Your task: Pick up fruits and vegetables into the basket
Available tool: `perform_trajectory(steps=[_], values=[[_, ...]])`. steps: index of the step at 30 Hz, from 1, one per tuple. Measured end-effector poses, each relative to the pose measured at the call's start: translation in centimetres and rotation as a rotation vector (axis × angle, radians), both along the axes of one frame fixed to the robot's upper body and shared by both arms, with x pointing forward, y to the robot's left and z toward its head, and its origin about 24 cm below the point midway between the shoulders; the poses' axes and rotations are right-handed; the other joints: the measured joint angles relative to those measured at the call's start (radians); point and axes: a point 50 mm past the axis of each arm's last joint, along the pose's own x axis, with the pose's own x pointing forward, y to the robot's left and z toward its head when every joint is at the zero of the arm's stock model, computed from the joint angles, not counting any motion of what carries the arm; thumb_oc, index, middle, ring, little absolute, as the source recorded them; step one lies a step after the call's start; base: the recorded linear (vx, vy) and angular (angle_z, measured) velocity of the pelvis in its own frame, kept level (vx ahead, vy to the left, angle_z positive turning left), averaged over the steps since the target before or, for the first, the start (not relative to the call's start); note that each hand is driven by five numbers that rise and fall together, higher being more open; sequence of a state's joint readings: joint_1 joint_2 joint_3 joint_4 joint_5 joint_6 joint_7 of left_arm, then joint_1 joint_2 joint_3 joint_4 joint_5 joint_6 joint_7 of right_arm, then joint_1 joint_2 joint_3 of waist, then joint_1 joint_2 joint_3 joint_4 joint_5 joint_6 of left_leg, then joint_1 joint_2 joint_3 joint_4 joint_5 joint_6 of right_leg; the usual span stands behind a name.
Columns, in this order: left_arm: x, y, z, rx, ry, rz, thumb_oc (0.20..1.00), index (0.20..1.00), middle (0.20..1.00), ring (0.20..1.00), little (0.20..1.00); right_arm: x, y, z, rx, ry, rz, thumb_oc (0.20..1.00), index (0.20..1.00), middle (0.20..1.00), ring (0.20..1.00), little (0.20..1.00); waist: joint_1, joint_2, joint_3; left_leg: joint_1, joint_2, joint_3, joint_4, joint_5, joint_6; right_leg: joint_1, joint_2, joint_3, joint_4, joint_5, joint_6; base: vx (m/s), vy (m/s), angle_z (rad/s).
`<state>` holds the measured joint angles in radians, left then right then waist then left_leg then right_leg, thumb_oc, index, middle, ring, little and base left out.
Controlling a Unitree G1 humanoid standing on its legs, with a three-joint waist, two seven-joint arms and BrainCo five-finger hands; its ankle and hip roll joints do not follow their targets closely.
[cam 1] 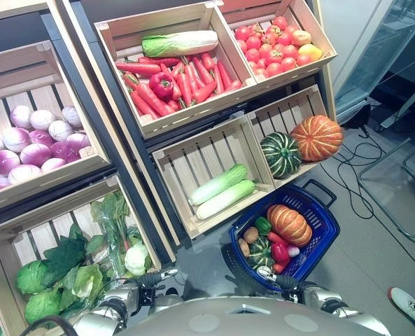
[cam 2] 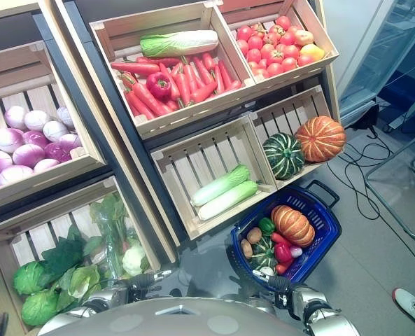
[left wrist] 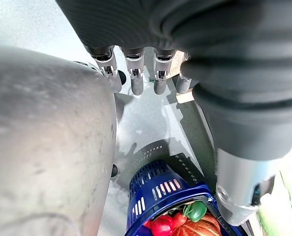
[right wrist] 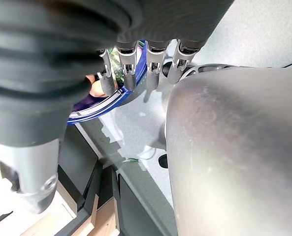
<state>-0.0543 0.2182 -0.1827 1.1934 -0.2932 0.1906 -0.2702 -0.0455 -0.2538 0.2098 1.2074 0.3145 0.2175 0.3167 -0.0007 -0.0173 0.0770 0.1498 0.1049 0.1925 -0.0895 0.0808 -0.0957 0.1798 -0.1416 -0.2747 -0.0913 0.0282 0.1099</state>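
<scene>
On the grey floor (cam 1: 375, 266) the blue basket (cam 1: 322, 231) is seen — at 12 o'clock beyond both hands; left hand (left wrist: 136, 73) and right hand (right wrist: 150, 64) are held with fingers relaxed, empty.

The left eye and right eye views look steeply down from the robot's head onto slanted wooden crates (cam 1: 193, 157) of produce and a blue basket (cam 1: 318, 234) on the floor, both showing the same scene from slightly different positions. The left wrist view looks from very close along the left hand (left wrist: 136, 73), its straight fingers hanging over the grey floor, with the blue basket (left wrist: 158, 184) beyond them. The right wrist view looks equally close along the right hand (right wrist: 150, 61), straight fingers over the same floor, catching the basket's rim (right wrist: 121, 96) and a crate's edge. All four views share the basket.
</scene>
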Motion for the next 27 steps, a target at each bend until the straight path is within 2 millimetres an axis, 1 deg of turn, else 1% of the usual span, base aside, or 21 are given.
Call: perform_trajectory(steps=[12, 15, 18, 21, 23, 26, 27], values=[[0.1, -0.1, 0.0, 0.007, -0.022, -0.033, 1.0, 1.0, 1.0, 1.0, 1.0, 0.0, 0.0, 0.0, -0.001, 0.001, 0.002, 1.0, 1.0, 1.0, 1.0, 1.0, 0.0, 0.001, -0.001, 0.0, 0.0, -0.001, 0.0, 0.0, 0.0, 0.001, 0.0, -0.001, 0.0, 0.0, 0.0, 0.0, 0.0, 0.0], [0.4, -0.2, 0.1, 0.013, -0.064, -0.051, 1.0, 1.0, 1.0, 1.0, 1.0, 0.0, 0.0, 0.0, -0.006, -0.013, 0.01, 1.0, 1.0, 1.0, 1.0, 1.0, 0.0, 0.001, -0.001, -0.001, 0.0, -0.001, 0.0, 0.0, 0.0, 0.0, 0.0, -0.001, 0.0, 0.0, 0.0, 0.01, -0.003, 0.0], [1.0, -0.4, 0.3, 0.029, -0.128, -0.11, 1.0, 1.0, 1.0, 1.0, 1.0, 0.2, 0.0, 0.0, -0.019, -0.053, 0.04, 1.0, 1.0, 1.0, 1.0, 1.0, 0.0, 0.001, -0.001, -0.003, 0.0, -0.002, 0.0, 0.0, 0.0, -0.001, 0.0, -0.001, 0.0, 0.0, 0.0, 0.02, -0.004, 0.0], [2.6, -0.9, 0.9, 0.042, -0.23, -0.159, 1.0, 1.0, 1.0, 1.0, 1.0, 0.4, 0.1, 0.1, -0.026, -0.09, 0.067, 1.0, 1.0, 1.0, 1.0, 1.0, -0.001, 0.003, 0.004, -0.005, 0.0, -0.006, -0.001, 0.0, 0.0, -0.004, -0.001, -0.001, 0.0, 0.0, 0.0, 0.07, -0.024, 0.0], [4.4, -1.0, 1.8, 0.06, -0.365, -0.172, 1.0, 1.0, 1.0, 1.0, 1.0, 1.0, 0.0, 0.3, -0.039, -0.142, 0.074, 1.0, 1.0, 1.0, 1.0, 1.0, -0.002, 0.009, 0.011, -0.008, 0.004, -0.008, -0.004, 0.0, 0.001, -0.005, -0.001, 0.0, 0.0, 0.0, 0.0, 0.11, -0.042, -0.01], [6.2, -0.3, 3.4, 0.118, -0.563, -0.172, 1.0, 1.0, 1.0, 1.0, 1.0, 2.0, -0.6, 0.8, -0.068, -0.236, 0.083, 1.0, 1.0, 1.0, 1.0, 1.0, -0.003, 0.016, 0.018, -0.021, 0.006, -0.008, -0.004, -0.002, 0.005, -0.017, -0.002, 0.003, 0.002, 0.0, 0.0, 0.07, -0.021, -0.02], [7.2, -0.3, 4.3, 0.139, -0.642, -0.171, 1.0, 1.0, 1.0, 1.0, 1.0, 2.7, -0.8, 1.2, -0.088, -0.283, 0.087, 1.0, 1.0, 1.0, 1.0, 1.0, -0.002, 0.019, 0.03, -0.022, 0.005, -0.01, -0.001, 0.001, 0.002, -0.018, 0.0, 0.001, 0.004, 0.0, 0.0, 0.01, -0.035, 0.05]])
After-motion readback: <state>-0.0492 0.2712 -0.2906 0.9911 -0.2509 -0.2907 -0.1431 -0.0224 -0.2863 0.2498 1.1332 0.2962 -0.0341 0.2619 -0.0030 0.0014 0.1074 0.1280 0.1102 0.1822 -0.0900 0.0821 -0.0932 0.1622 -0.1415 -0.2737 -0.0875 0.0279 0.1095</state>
